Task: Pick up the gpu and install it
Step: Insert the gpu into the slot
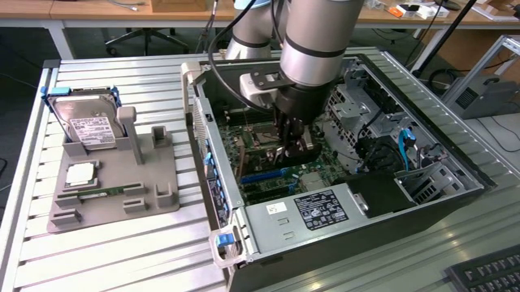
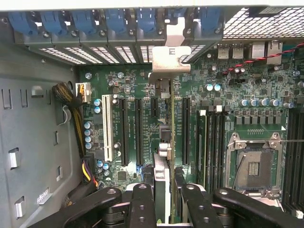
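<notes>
My pincer (image 2: 165,192) is clamped on the gpu (image 2: 164,123), which I hold edge-on inside the case (image 1: 213,146), over the board's slots (image 2: 129,130). I judge the card light, stiff and fragile, best gripped by its top edge, clear of the contacts. I count one gpu, and on the tray (image 1: 109,210) outside one hard drive (image 1: 89,129).

Open computer case (image 1: 455,201) lies on the bench (image 1: 122,255), toward the exterior view's right. Parts holder (image 1: 114,182) sits on the bench beside the case, on the exterior view's left; hard drive (image 1: 91,129) stands at its far end, RAM stick (image 1: 101,192) lies nearer. Hand (image 1: 291,152) inside the case, over the motherboard (image 2: 142,85). Gpu (image 2: 164,142) stands edge-on between the hand's fingers (image 2: 142,204), its bracket (image 2: 167,59) against the case's slot wall.
</notes>
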Controlling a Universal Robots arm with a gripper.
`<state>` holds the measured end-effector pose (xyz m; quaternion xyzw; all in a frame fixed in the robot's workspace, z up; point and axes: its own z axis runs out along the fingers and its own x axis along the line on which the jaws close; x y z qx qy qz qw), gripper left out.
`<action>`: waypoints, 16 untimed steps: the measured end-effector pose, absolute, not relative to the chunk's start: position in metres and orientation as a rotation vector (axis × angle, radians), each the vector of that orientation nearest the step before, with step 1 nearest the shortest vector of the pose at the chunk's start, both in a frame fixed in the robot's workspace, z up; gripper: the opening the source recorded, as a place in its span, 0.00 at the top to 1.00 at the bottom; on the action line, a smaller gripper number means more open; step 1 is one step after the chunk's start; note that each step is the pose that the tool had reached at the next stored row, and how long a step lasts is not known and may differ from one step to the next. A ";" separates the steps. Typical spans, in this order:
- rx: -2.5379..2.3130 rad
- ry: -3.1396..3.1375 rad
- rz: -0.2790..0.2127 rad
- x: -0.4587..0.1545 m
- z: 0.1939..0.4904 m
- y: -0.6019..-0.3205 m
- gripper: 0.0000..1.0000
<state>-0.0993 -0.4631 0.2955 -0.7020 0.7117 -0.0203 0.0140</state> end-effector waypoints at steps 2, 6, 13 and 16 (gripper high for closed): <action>-2.186 2.216 -0.063 -0.100 0.295 -0.463 0.73; -2.186 2.216 -0.063 -0.101 0.295 -0.463 0.73; -2.187 2.217 -0.066 -0.104 0.292 -0.463 0.73; -2.188 2.218 -0.068 -0.104 0.290 -0.462 0.73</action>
